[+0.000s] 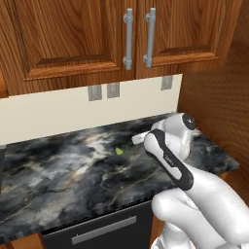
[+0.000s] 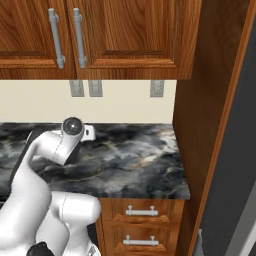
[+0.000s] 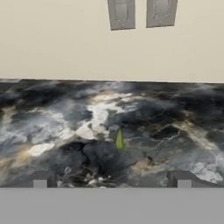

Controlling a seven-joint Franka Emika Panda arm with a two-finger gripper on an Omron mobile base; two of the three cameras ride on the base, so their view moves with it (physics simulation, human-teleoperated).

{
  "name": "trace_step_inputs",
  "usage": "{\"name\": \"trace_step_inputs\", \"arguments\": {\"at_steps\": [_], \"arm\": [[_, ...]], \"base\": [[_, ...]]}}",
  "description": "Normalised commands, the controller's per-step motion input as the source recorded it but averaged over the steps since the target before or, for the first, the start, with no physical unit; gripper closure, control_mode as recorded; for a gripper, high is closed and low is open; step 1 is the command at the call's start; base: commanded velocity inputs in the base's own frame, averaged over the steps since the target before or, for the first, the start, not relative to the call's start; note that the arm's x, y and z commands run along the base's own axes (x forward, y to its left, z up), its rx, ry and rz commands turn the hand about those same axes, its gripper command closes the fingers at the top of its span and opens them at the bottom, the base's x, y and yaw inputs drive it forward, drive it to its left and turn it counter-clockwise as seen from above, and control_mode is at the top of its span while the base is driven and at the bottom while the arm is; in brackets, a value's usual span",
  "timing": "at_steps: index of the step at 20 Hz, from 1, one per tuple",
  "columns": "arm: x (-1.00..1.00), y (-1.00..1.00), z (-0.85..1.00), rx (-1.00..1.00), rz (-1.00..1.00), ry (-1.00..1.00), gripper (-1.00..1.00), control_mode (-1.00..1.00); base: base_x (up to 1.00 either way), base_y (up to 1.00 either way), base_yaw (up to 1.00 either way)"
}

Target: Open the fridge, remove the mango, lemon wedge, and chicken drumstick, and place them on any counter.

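Near the centre of your hand view, the lemon wedge (image 3: 119, 140) lies on the black marbled counter (image 3: 52, 122), apart from the gripper (image 3: 112, 183). You can see its two fingertips (image 3: 40, 181) spread wide at the bottom edge, holding nothing, below the wall outlets (image 3: 121, 13).

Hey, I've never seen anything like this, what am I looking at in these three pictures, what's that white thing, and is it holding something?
The white thing is a robot arm in a rendered kitchen. Two pictures come from cameras on its base, behind it to the left and right. The third looks out from its hand: the two dark stubs at the bottom are its fingertips. The gripper is open and holds nothing. On the black marbled counter lies a tiny lemon wedge, just ahead of the gripper. Above are wooden cabinets and wall sockets.
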Motion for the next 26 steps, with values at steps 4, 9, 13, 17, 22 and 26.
{"name": "trace_step_inputs", "arguments": {"at_steps": [4,9,13,17,22,26], "arm": [[-0.45,-0.27,0.87,0.0,-0.03,0.02,-1.0,-1.0],[-0.9,-0.32,0.35,0.0,-0.04,0.0,-1.0,-1.0],[-0.96,-0.35,0.62,0.01,-0.04,0.0,-1.0,-1.0],[-0.85,-0.45,0.96,0.0,-0.12,0.09,-1.0,-1.0],[-0.72,-0.55,0.99,0.0,-0.25,0.24,-1.0,-1.0],[-0.69,-0.47,0.76,0.0,-0.2,0.16,-1.0,-1.0]], "base": [[0.0,0.0,0.0],[0.0,0.0,0.0],[0.0,0.0,0.0],[0.0,0.0,0.0],[0.0,0.0,0.0],[0.0,0.0,0.0]]}}
